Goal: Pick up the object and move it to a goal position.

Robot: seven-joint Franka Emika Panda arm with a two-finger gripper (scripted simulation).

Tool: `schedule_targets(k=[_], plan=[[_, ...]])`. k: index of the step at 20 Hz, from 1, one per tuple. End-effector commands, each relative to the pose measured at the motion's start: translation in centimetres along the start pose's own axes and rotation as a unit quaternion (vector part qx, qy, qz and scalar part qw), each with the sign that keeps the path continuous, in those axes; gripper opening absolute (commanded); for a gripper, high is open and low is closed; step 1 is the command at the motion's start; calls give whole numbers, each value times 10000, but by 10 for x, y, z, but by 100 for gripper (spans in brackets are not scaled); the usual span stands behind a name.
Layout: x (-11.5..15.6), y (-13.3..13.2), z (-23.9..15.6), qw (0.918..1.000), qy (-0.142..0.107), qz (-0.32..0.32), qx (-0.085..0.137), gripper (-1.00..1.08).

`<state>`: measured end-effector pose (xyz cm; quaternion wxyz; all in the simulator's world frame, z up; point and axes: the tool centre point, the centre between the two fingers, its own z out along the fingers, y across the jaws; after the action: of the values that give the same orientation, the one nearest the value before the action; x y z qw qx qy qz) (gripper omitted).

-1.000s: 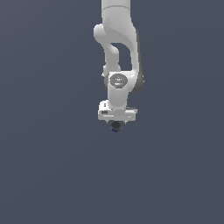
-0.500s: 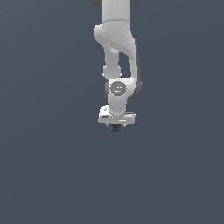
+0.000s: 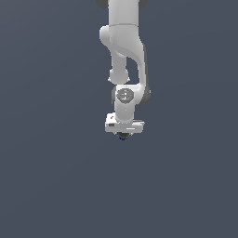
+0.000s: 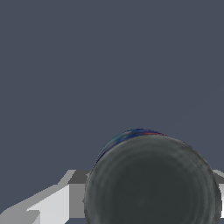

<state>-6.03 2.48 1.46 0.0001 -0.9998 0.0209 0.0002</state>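
The object point(image 3: 122, 136) is a tiny near-black roundish blob with a blue tinge, sitting right under the white gripper point(image 3: 123, 135) in the exterior view. In the wrist view the object point(image 4: 151, 179) fills the near field as a big dark round shape with a blue and red rim. A white and grey finger point(image 4: 52, 201) shows beside it. The jaws stand close against the object, which looks held between them. The fingertips are mostly hidden by the object and the gripper body.
The white arm point(image 3: 124, 60) hangs down from the top of the exterior view. All around is a plain dark grey-blue surface point(image 3: 56, 176).
The gripper with the dark object under it has shifted slightly downward. The hold looks unchanged.
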Motion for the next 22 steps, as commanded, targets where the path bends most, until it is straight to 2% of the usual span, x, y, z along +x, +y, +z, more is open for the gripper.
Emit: schedule_targets(k=[1, 7, 11, 16, 22], plan=[[0, 0, 1, 10000, 3, 1, -1, -100], [1, 1, -1, 10000, 1, 0, 0, -100], [5, 12, -9, 10000, 1, 0, 0, -100], [18, 38, -29, 10000, 1, 0, 0, -100], [40, 84, -64, 10000, 1, -1, 2, -100]])
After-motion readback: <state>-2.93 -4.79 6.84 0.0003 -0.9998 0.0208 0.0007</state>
